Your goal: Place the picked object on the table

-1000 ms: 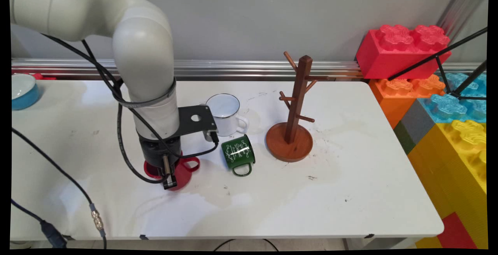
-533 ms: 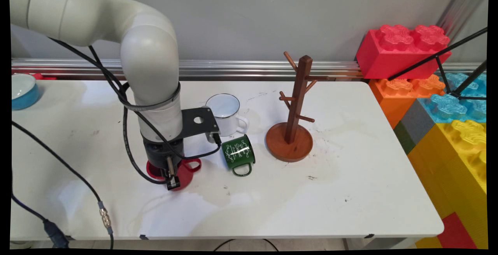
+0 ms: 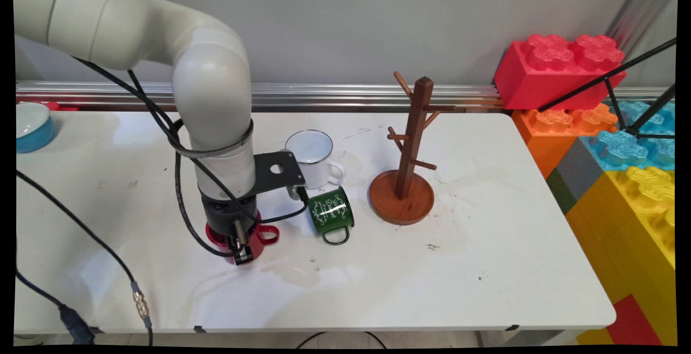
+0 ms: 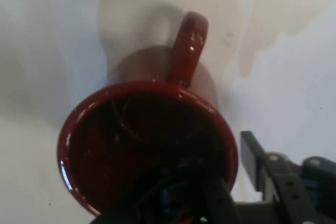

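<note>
Straddling the glossy red ceramic mug's point(image 4: 147, 156) rim, one finger inside, the black pincer point(image 3: 241, 251) looks closed on it, left of the toppled green enamel mug point(image 3: 330, 212).

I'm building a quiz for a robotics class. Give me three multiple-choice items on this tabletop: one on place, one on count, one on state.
1. The claw is at which thing?
A. glossy red ceramic mug
B. brown wooden mug tree
C. blue bowl

2. How many mugs are on the white table?
A. two
B. three
C. four

3. The green enamel mug with white lettering is:
A. upright
B. lying on its side
C. hung on a peg

Answers:
1 A: the claw reaches down onto the red mug, whose rim fills the hand view.
2 B: red, green and a white enamel mug.
3 B: its wall faces up and its handle points at the near edge.
</note>
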Robot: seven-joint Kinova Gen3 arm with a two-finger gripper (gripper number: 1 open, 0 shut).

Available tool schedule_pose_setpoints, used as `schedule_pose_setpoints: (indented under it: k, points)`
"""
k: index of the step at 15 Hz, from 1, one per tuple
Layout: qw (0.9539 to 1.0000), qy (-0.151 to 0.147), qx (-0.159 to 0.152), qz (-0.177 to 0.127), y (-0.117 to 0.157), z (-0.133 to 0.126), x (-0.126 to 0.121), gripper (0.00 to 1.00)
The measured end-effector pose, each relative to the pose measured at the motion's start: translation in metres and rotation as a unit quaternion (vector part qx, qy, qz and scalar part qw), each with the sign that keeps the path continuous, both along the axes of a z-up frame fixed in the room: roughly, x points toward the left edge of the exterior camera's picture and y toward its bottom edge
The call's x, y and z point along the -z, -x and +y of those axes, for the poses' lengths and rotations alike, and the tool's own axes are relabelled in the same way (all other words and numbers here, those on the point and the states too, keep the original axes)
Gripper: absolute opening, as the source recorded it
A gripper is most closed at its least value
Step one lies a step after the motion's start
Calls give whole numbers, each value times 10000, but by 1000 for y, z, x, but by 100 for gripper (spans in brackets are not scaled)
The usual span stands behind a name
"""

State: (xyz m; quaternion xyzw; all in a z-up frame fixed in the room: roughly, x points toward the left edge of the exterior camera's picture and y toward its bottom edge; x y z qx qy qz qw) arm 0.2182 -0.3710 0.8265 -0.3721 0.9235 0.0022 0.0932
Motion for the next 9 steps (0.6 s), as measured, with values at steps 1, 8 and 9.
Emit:
schedule_pose_setpoints:
  k: [1, 8, 9]
  points:
    - [10000, 7, -8, 11, 1, 0, 0, 100]
    - [9998, 82, -3, 154, 3, -1, 3, 100]
    - [9997, 105, 41, 194, 4, -1, 2, 100]
